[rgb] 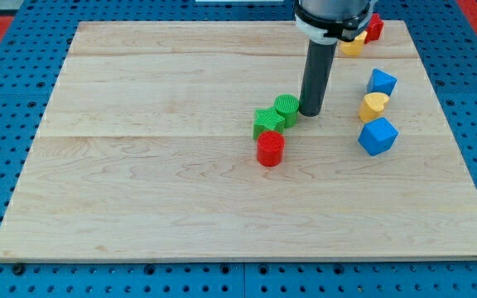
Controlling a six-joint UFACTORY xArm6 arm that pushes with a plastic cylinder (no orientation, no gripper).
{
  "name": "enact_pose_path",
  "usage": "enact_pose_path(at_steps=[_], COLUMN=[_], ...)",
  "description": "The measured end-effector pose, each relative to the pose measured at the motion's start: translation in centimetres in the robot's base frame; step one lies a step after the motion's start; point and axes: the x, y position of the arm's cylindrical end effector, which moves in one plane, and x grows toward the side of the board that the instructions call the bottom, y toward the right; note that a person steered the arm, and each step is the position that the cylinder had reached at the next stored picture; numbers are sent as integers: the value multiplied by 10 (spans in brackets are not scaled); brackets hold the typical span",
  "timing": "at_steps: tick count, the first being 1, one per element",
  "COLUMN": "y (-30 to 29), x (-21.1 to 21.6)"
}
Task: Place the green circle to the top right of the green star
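Green circle (287,109) near counter (139,199) centre, touching green star (267,122) at star's upper right. My tip (310,112) just right of circle; no gripper, bare rod. Red cylinder (270,149) directly below star. Blue cube (378,136), yellow block (373,106) well right.

Robotics lab (blue pegboard (7,99), wooden board (180,190)).

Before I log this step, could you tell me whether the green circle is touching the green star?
Touching: the camera view shows the green circle pressed against the upper right of the green star, no board visible between them. My tip stands at the circle's right.
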Motion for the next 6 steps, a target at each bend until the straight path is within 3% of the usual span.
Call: enact_pose_path(at_steps=[6], y=[-23], x=[10])
